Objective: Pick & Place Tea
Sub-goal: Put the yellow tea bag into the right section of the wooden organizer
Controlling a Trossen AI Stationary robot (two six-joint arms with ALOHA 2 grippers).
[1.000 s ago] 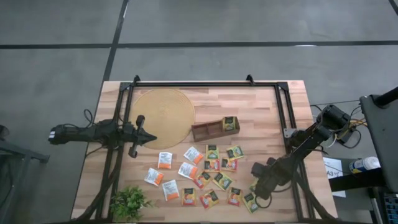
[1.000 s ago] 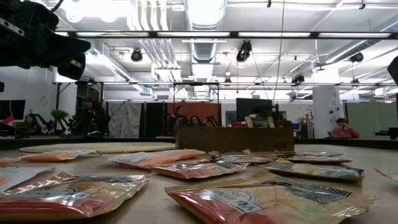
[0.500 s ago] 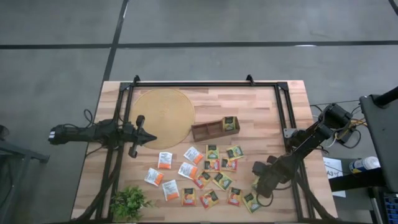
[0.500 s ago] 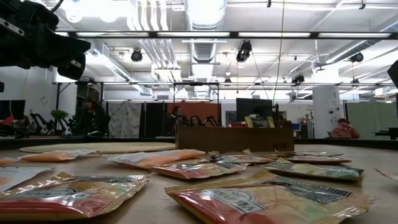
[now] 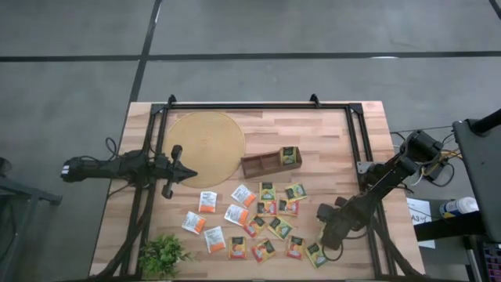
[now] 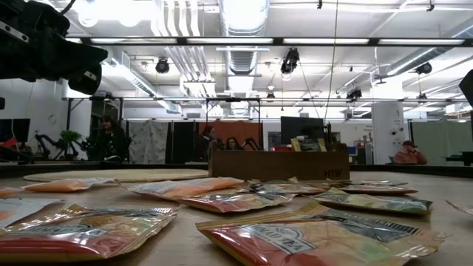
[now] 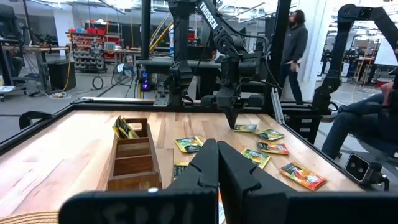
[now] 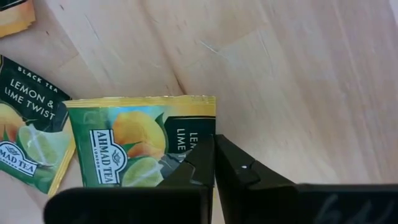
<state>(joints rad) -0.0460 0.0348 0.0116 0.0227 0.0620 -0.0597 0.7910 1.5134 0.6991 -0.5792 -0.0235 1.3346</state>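
Several tea sachets (image 5: pixel 262 223) lie flat on the near half of the wooden table, green-yellow, orange-red and white ones, some overlapping. One more green-yellow sachet (image 5: pixel 291 156) stands in the right end compartment of the brown tray (image 5: pixel 262 164). My right gripper (image 5: pixel 322 237) is down at the right end of the scatter, shut and empty at the edge of a green-yellow lemon-lime sachet (image 8: pixel 140 146). This sachet partly overlaps another green one (image 8: pixel 28 140). My left gripper (image 5: pixel 184 174) hovers shut and holding nothing at the near edge of the round mat (image 5: pixel 205 147). My right gripper is at one side edge (image 8: pixel 200 134) of the lemon-lime sachet, with nothing between its two fingers. The fingers come from above, pointing down. The sachet lies flat, its opposite side resting on the neighbouring sachet and the rest on the table.
A small leafy plant (image 5: pixel 162 254) stands at the near left corner. A black frame (image 5: pixel 258 103) runs around the table's far and side edges. Bare wood lies to the right of my right gripper and at the far right. People show in the room beyond.
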